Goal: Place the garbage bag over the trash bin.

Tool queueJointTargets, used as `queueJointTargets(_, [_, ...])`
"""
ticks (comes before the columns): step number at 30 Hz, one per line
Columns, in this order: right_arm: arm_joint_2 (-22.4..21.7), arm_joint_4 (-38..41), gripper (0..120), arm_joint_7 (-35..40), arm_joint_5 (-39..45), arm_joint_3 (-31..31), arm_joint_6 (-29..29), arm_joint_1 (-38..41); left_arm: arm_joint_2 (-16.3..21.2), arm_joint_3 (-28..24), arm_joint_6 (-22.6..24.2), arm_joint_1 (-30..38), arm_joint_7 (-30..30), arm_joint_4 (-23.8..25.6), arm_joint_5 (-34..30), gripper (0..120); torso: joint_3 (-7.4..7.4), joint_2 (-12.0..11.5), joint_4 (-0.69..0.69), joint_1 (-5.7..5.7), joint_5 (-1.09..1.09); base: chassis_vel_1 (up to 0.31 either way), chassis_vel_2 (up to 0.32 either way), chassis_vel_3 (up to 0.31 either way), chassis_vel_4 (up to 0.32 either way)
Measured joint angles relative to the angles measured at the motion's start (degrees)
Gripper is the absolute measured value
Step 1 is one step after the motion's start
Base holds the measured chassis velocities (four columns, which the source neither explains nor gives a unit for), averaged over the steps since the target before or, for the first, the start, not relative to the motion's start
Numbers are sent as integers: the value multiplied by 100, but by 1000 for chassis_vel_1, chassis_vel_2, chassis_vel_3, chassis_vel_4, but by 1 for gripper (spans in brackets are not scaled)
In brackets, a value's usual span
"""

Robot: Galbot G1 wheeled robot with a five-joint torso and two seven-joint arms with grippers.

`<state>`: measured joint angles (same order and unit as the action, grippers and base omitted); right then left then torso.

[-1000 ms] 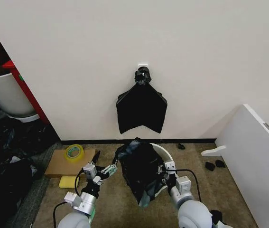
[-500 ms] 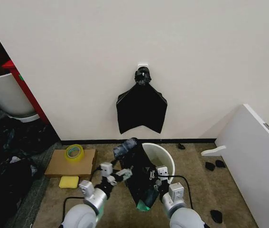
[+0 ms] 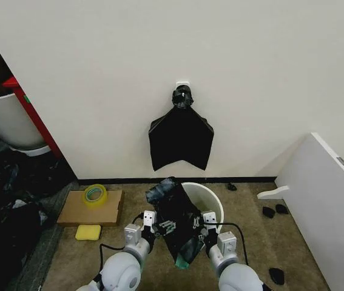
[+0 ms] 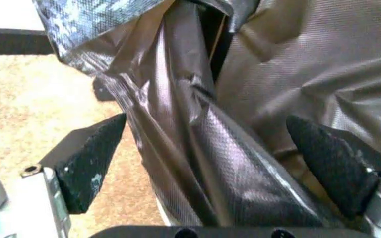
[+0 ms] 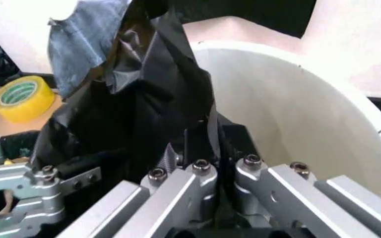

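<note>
The right gripper (image 5: 204, 198) is pinched tight on a pleat of the garbage bag (image 3: 176, 218), the film squeezed between its metal fingers just at the near rim of the trash bin (image 3: 215, 203); I judge this grip is there to anchor 1 edge of the bag's mouth while the other arm finds the opposite edge. The left gripper (image 4: 210, 168) stands spread, its 2 dark pads (image 4: 91, 158) well apart with a thick fold of the bag running between them — the film lies near the pads, but nothing is clamped; in the head view it sits just beside the bag's left flank (image 3: 162, 227), seemingly placed to close on that side so the 2 arms can pull the mouth wide. The bag itself hangs bunched and crinkled in front of the bin, its top rising above the rim and its lower end drooping toward the floor, not yet opened over the bin; the bin shows a bare cream interior, no liner spread inside. Farther out, a roll of yellow tape (image 3: 95, 194) rests on a flat cardboard piece (image 3: 74, 211) to the left; a smooth black bundle (image 3: 181, 142) hangs on the wall behind.
</note>
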<state>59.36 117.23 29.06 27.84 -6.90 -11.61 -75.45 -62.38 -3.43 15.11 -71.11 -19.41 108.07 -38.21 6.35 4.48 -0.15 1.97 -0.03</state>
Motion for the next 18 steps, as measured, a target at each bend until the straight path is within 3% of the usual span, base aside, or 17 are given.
queueJointTargets(12, [37, -135, 0, -1, -142, 79, 2, 15, -68, -139, 511, 239, -289, 6, 70, 53, 0, 1, 0, 0, -1, 0, 0, 0, 0])
queueJointTargets(18, [12, -222, 0, 3, -429, 165, 64, 16, -25, 37, 1314, 283, -581, 238, -362, 29, 0, 1, 0, 0, -1, 0, 0, 0, 0])
